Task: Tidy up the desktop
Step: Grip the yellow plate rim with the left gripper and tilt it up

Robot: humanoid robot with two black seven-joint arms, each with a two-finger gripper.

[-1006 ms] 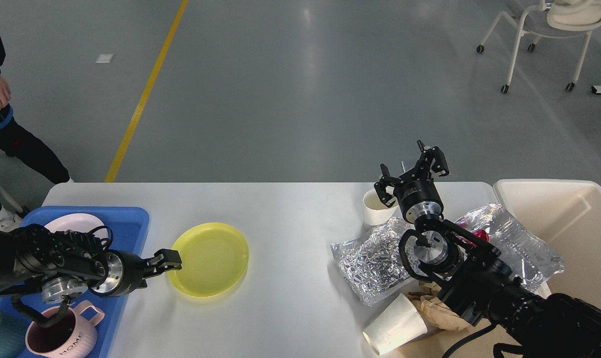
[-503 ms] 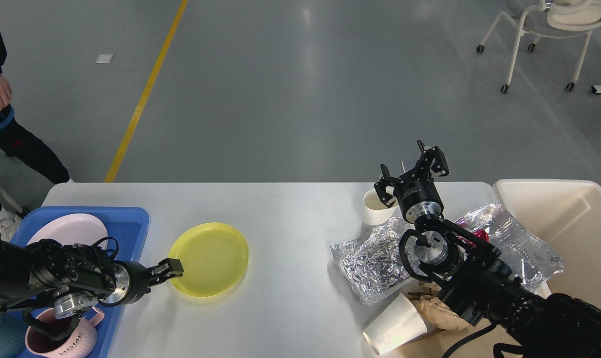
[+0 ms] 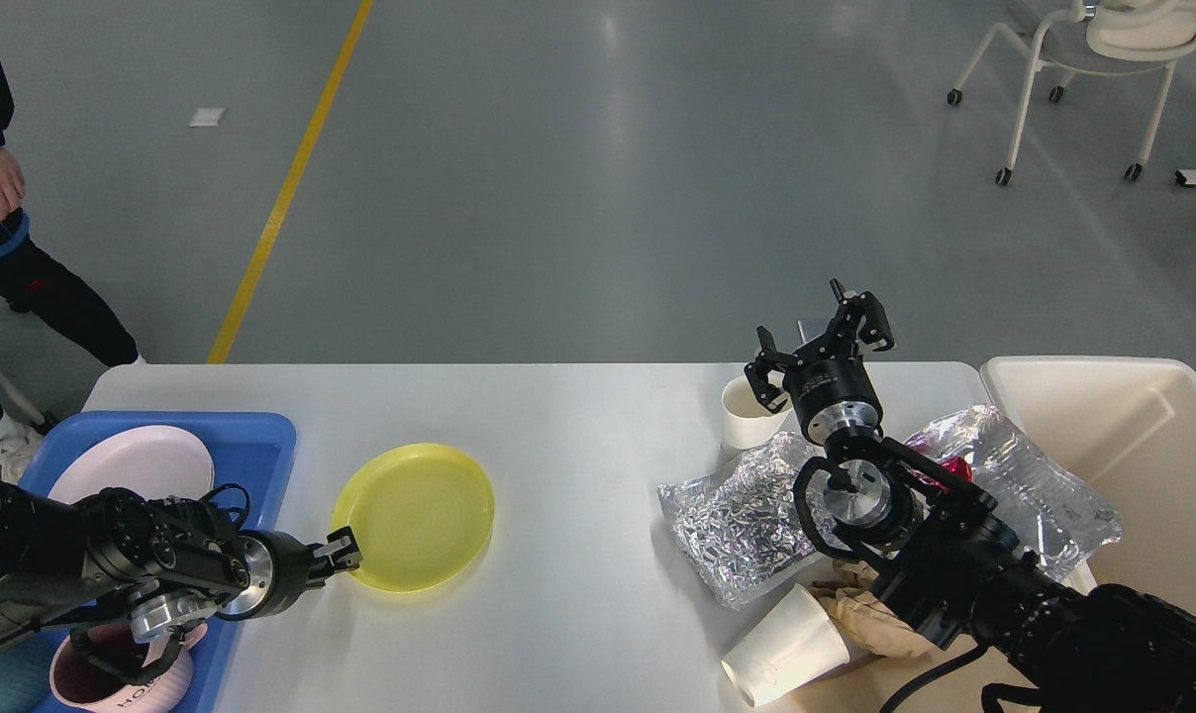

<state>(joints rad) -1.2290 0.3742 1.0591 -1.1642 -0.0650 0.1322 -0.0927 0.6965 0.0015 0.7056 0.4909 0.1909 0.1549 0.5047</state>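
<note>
Desk, white, spans the lower view; its far edge runs across mid-frame. Left gripper sits at the 8 o'clock rim of the yellow plate, fingers narrow and right at the rim; whether they pinch it, cannot tell. Plate lies flat, left of desk centre. Blue tray at 9 o'clock of the plate, holding a pink plate and a pink mug, the mug partly hidden by the left arm. Right gripper raised over the far right of the desk, fingers spread wide, nothing held. Paper cup upright just at its 7 o'clock. Foil bag lies near the cup; a second paper cup lies on its side at 6 o'clock of the bag. Cream bin at the desk's right end.
</note>
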